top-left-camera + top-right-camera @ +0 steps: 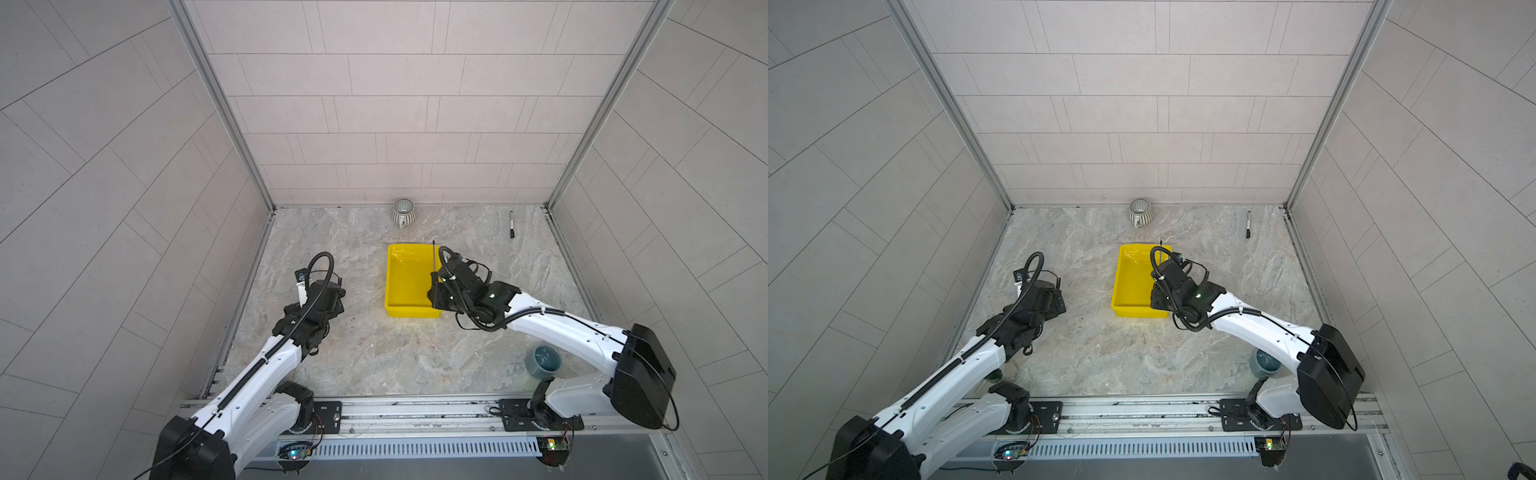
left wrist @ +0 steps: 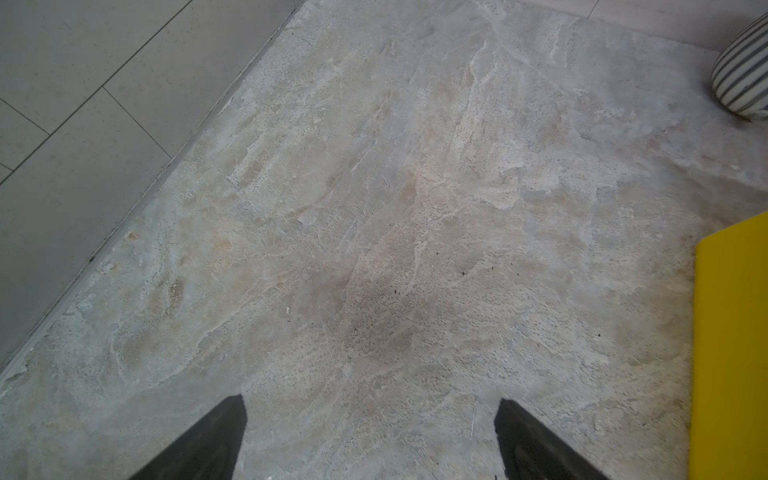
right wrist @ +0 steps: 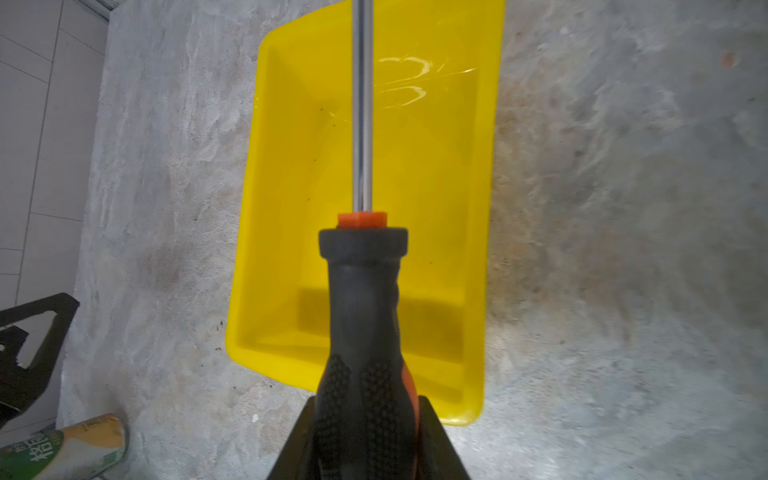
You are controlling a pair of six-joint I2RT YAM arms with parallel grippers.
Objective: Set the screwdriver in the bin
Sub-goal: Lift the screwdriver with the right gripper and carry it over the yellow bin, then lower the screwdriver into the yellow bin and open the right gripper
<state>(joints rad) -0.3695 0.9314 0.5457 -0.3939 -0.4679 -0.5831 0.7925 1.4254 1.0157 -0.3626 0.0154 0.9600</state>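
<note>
The right arm (image 1: 552,328) reaches from its base on the front rail forward and in toward the middle of the table (image 1: 374,353), forearm low and wrist tipped down. The right pincer (image 1: 434,293) points down at the bin. It is clamped on the screwdriver (image 3: 361,311), its fingers (image 3: 436,432) pressed on either side of the dotted black and orange handle. The shaft runs straight out ahead of the pincer. The bin (image 3: 291,208) lies under and ahead of this pincer, and the screwdriver hangs over it, not lying in it.

The left arm (image 1: 266,361) is bent, its left pincer (image 2: 370,401) aimed down at bare table. Its jaws stand wide apart with nothing between them. The bin (image 2: 731,332) is off to one side of it, and the mug (image 2: 744,70) is further ahead on that same side.

Only the right wrist view shows the grip itself. In both top views the wrist and a cable loop hide the fingers. That view cuts the shaft off. In a top view the shaft (image 1: 434,257) runs along the bin's right rim, its tip past the far rim. The top views also show the mug (image 1: 403,212), the marker (image 1: 511,224) well ahead of the right pincer, and the cup (image 1: 542,361) behind it beside the arm. The right wrist view alone shows a can (image 3: 62,449) lying on the table
</note>
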